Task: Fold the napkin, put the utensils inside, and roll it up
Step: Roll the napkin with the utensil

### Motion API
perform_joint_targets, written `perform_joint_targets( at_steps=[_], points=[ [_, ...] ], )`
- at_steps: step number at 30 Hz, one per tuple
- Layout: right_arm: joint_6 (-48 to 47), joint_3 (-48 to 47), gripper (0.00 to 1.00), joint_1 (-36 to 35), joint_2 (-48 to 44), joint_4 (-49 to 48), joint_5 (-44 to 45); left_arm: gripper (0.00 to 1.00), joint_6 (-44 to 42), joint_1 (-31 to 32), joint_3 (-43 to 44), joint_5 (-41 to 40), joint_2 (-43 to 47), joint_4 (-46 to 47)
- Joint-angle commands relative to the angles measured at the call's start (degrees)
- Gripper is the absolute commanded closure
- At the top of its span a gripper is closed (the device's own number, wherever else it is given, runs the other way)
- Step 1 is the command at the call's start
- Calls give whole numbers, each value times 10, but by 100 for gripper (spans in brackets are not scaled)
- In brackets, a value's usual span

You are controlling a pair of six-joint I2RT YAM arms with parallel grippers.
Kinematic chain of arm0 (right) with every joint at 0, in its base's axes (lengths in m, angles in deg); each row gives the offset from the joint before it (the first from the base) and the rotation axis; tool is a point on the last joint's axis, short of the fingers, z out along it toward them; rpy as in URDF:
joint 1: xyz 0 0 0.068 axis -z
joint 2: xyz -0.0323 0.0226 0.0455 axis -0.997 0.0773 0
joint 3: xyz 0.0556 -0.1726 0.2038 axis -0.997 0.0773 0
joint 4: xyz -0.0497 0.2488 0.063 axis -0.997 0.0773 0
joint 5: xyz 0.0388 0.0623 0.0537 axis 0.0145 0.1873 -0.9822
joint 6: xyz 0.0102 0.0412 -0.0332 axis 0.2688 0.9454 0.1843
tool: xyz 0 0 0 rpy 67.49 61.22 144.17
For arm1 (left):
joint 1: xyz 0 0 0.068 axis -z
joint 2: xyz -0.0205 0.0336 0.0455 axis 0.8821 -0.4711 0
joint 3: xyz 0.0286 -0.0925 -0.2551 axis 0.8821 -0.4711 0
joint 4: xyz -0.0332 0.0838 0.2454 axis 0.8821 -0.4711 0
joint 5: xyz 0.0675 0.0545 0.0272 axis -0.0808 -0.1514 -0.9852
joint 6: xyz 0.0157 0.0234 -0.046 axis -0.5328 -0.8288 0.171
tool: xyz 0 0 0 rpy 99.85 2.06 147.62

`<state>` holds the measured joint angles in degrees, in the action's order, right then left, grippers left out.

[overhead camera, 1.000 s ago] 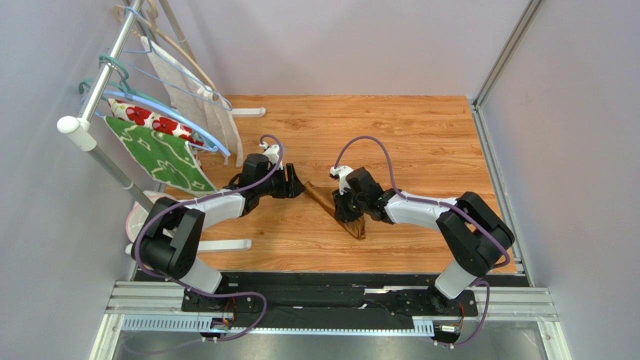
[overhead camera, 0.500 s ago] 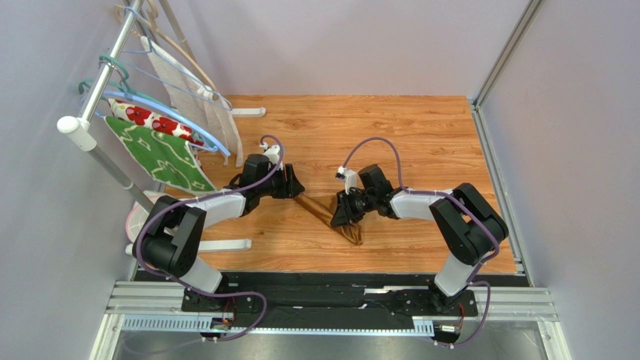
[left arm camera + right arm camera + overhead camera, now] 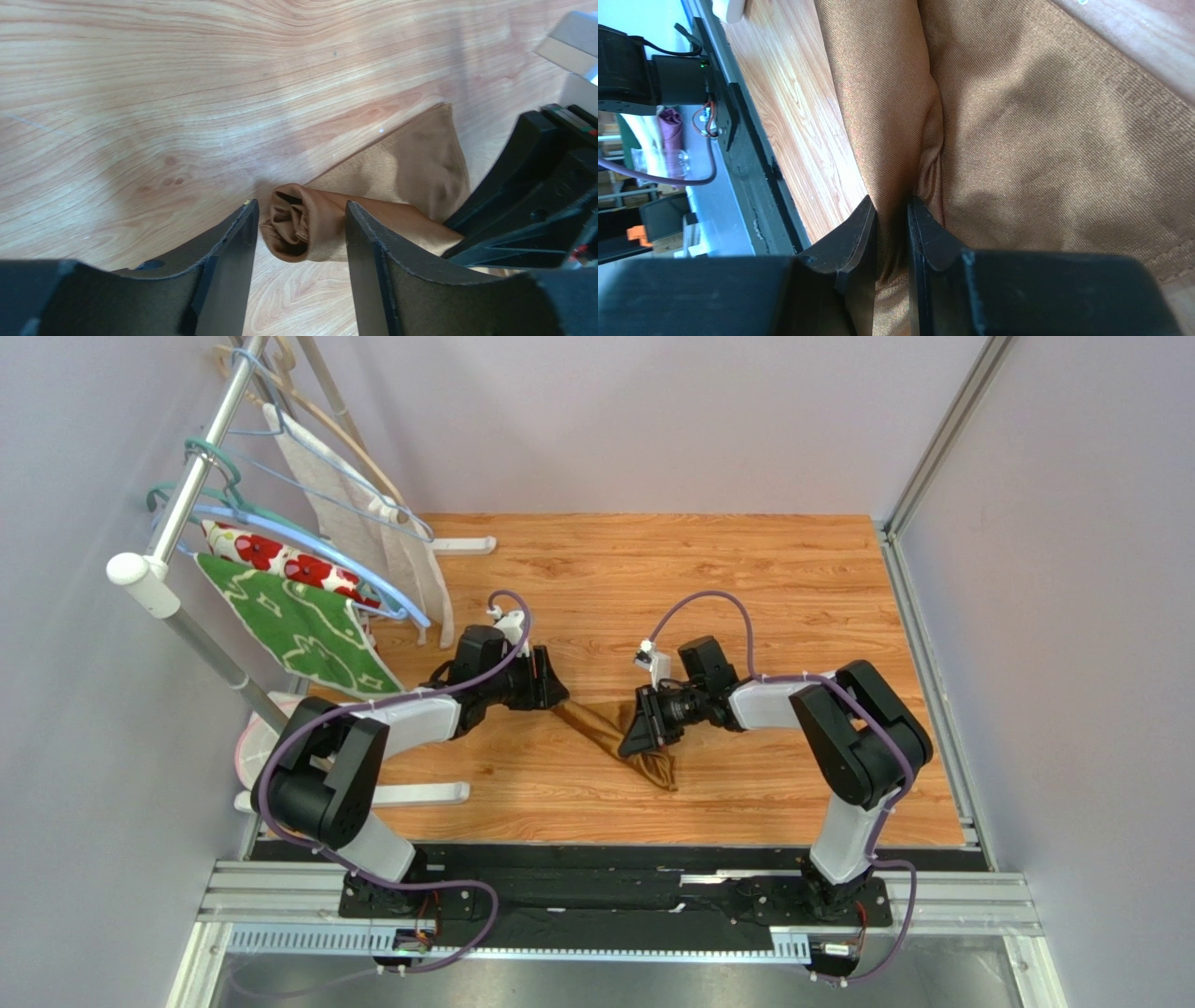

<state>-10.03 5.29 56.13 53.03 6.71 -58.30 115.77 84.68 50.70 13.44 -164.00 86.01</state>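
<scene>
The golden-brown napkin (image 3: pixel 601 730) lies on the wooden table as a rolled, tapered bundle between my two grippers. My left gripper (image 3: pixel 557 697) is open. In the left wrist view its fingers stand on either side of the roll's open end (image 3: pixel 298 227), close to it, while a flat flap (image 3: pixel 421 157) spreads beyond. My right gripper (image 3: pixel 644 741) is shut on a fold of the napkin (image 3: pixel 1053 126), with the cloth pinched between its fingertips (image 3: pixel 868 217). No utensils show in any view.
A clothes rack (image 3: pixel 183 504) stands at the left with hangers, a green leaf-patterned cloth (image 3: pixel 302 630) and a white cloth with red flowers (image 3: pixel 274 557). Its white feet (image 3: pixel 421 793) rest on the table. Grey walls close in the sides, and a black rail (image 3: pixel 617 861) runs along the near edge.
My right gripper has turned and shifted slightly toward the near edge with the napkin, its elbow swinging inward. The roll's left end dropped a little. My left gripper has barely moved.
</scene>
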Motion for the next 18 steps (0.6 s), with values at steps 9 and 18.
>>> perform_joint_targets(
  at_steps=[9,18],
  points=[
    [-24,-4,75,0,24,119,69,81,19,-2,28,67,-56,23],
    [-45,-67,46,-5,-64,234,118,100,5,-2,64,70,-95,-31]
  ],
)
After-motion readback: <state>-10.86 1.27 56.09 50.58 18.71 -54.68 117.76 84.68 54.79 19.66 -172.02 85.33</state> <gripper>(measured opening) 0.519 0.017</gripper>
